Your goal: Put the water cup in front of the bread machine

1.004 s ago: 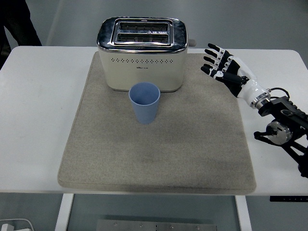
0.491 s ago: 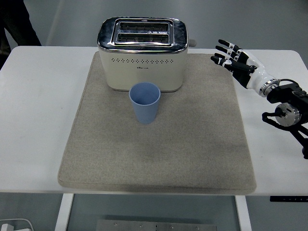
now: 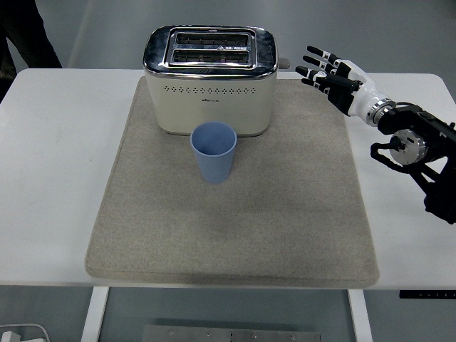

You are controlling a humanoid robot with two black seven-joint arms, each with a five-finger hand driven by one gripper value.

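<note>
The blue water cup (image 3: 214,151) stands upright on the grey mat (image 3: 285,214), its long axis vertical and its open mouth pointing up. It sits just on the near side of the cream bread machine (image 3: 211,80), close to its front wall. The right hand (image 3: 336,74) hovers over the mat's far right corner, well apart from the cup, its fingers (image 3: 313,61) spread and empty, pointing left toward the bread machine. The mat lies on the white worktop (image 3: 57,178).
</note>
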